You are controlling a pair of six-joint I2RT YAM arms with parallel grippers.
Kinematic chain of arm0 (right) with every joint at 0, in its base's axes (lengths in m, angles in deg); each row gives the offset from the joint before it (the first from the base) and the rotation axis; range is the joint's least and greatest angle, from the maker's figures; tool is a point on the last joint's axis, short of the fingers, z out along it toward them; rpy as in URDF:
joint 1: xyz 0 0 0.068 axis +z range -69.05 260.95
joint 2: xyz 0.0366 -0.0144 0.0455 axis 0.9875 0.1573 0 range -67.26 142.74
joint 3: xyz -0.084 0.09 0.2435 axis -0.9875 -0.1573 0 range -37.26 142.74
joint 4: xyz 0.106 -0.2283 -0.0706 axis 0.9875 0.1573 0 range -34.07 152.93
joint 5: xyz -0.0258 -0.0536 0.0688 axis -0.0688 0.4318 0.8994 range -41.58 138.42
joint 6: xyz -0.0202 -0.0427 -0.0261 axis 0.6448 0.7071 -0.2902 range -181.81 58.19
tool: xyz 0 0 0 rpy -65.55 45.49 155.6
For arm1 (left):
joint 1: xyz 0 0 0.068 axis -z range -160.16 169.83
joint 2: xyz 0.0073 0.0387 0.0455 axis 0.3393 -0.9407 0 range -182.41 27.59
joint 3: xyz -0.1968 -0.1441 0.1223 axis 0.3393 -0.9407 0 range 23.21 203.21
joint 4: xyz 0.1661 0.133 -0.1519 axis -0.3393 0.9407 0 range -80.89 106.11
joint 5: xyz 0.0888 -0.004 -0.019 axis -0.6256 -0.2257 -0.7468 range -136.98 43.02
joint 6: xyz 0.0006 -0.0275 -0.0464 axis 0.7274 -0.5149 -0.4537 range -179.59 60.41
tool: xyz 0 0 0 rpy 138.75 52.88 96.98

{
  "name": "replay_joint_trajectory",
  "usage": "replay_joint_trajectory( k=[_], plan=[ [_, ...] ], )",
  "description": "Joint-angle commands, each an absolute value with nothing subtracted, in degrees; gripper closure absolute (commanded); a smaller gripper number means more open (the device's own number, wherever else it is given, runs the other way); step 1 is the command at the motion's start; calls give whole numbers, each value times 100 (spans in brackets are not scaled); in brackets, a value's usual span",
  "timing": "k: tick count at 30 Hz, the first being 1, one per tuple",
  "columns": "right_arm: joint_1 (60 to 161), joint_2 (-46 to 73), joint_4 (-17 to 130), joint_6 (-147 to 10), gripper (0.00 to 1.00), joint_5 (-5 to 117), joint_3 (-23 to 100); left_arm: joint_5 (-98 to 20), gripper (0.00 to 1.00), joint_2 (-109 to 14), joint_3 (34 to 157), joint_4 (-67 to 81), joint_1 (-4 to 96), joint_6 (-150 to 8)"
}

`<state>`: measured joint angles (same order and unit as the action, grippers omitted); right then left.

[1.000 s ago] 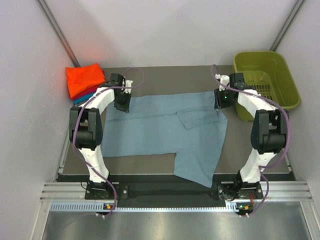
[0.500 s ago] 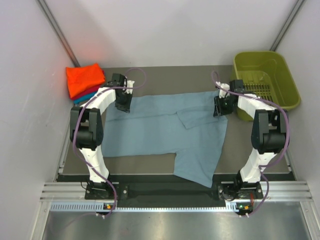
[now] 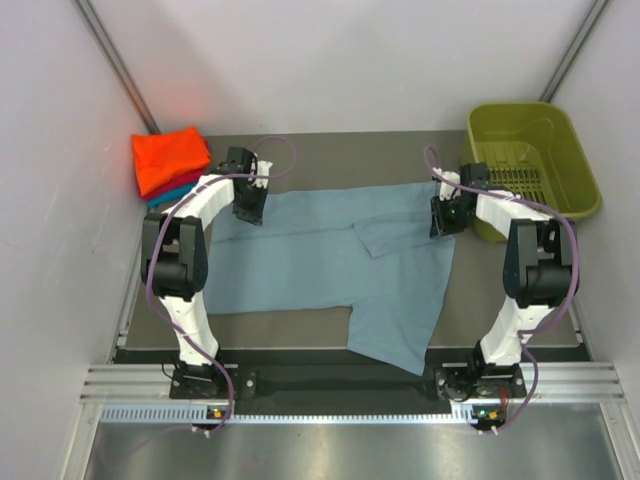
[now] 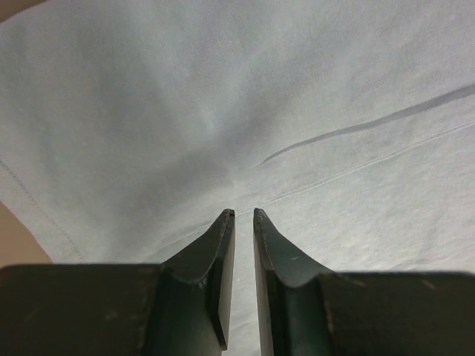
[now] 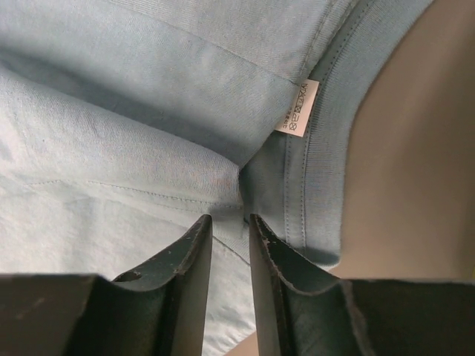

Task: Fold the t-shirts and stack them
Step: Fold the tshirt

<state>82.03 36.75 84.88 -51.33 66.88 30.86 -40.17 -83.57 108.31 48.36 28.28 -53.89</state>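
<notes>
Shirt (image 3: 320, 260) spread across counter (image 3: 330, 160) centre. Left pincer (image 4: 243, 213) narrow, over cloth near corner at 10 o'clock. Right pincer (image 5: 228, 219) narrow astride cloth by collar (image 5: 326, 148), 2 o'clock; clamp cannot tell. Seat both grips fully, lift level, carry far edge toward 6 o'clock evenly.

The table (image 3: 340, 160) bears a grey-blue shirt (image 3: 300, 260), folded shirts (image 3: 170, 162) and a green basket (image 3: 525, 135).

Bright, even overhead light, soft faint shadows, orange t-shirt (image 3: 170, 158) oversaturated — red glow on the wall (image 3: 185, 105) behind, left wrist view washed pale.
</notes>
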Motion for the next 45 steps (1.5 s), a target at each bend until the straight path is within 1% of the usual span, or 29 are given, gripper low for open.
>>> replay_joint_trajectory(
  k=[1,3,11,17,18,20,23,25,26,28,29,32,38,43,44,45],
  plan=[
    [8139,3592,8379,-5048,74,6670,3086,-4021,79,-8307,10952,4849,2845,-5379],
    [8139,3619,8397,-5039,81,6653,3086,-4021,79,-8289,10943,4831,2845,-5379],
    [8139,3496,8406,-5012,100,6644,2981,-4004,79,-8289,10917,4814,2854,-5405],
    [8139,3408,8379,-5003,99,6591,2901,-3960,79,-8307,10917,4805,2854,-5423],
    [8139,3399,8362,-5030,93,6469,2901,-3951,79,-8307,10925,4796,2854,-5423],
    [8139,3399,8327,-5030,73,6363,2901,-3951,79,-8307,10925,4796,2862,-5423],
    [8139,3443,8327,-5012,69,6336,2972,-3960,79,-8307,10925,4796,2862,-5414],
    [8139,3487,8326,-5021,69,6380,2998,-3951,79,-8307,10908,4805,2862,-5431],
    [8139,3522,8327,-5021,71,6406,3015,-3960,79,-8298,10908,4796,2871,-5431],
    [8139,3583,8327,-5021,76,6476,3051,-3986,79,-8289,10908,4796,2889,-5423],
    [8139,3601,8327,-5012,83,6485,3068,-3995,79,-8289,10908,4805,2889,-5414],
    [8139,3636,8326,-5004,91,6538,3139,-4004,79,-8289,10908,4805,2897,-5405],
    [8139,3444,8484,-4960,100,6564,3191,-3995,79,-8315,10925,4805,2898,-5405],
    [8139,3030,8608,-5091,100,6758,3051,-3960,79,-8368,10943,4779,2898,-5431],
    [8139,2934,8582,-5135,98,6758,3016,-3951,79,-8386,10943,4770,2898,-5440],
    [8139,2916,8564,-5214,93,6671,2981,-3925,79,-8412,10960,4778,2898,-5449]
  ],
)
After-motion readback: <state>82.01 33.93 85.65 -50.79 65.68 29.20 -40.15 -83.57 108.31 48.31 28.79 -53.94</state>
